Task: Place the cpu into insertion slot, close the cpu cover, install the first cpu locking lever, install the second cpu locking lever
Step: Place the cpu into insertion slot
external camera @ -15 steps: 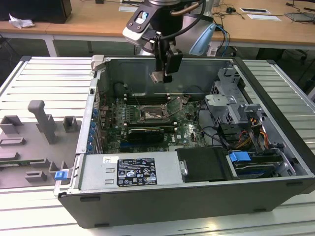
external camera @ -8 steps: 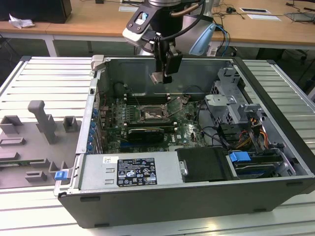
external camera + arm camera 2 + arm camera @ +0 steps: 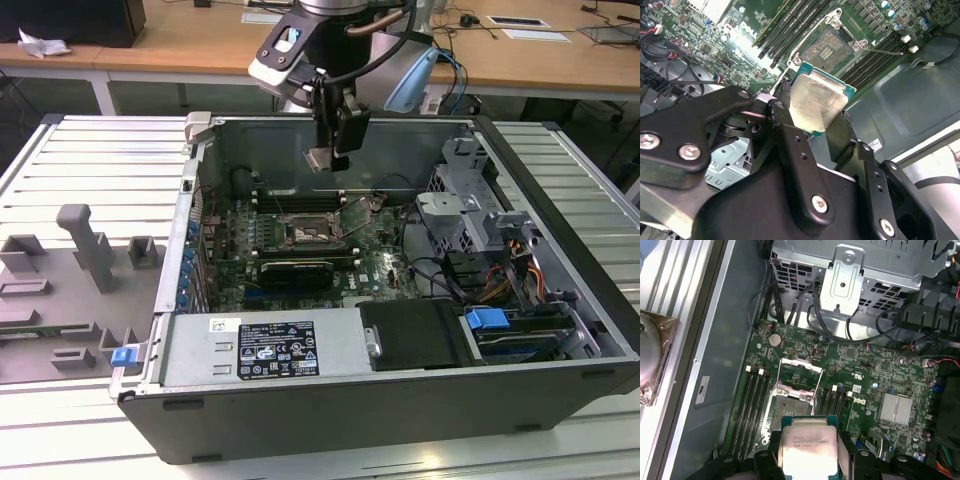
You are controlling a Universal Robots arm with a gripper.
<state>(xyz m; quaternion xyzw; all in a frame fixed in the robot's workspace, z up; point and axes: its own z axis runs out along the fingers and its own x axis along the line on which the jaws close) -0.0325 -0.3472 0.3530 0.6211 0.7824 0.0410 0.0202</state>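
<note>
My gripper (image 3: 330, 152) hangs over the open computer case, shut on the cpu (image 3: 318, 160), a pale silver square chip on a green base. Both wrist views show the cpu (image 3: 817, 100) (image 3: 807, 450) clamped by its edges between the black fingers (image 3: 785, 132). The insertion slot (image 3: 790, 412) (image 3: 832, 47) (image 3: 305, 236) lies below on the green board with its dark centre bare. The cpu cover (image 3: 801, 372) stands swung up beside the slot on its right in the exterior view. A thin wire lever (image 3: 882, 51) sticks out next to the socket.
Long black memory slots (image 3: 754, 405) flank the socket on both sides. A metal drive cage (image 3: 850, 280) with cables (image 3: 815, 315), the power supply (image 3: 275, 350) and the case walls (image 3: 190, 230) ring the board. Grey fixtures (image 3: 95, 250) sit on the table at the exterior view's left.
</note>
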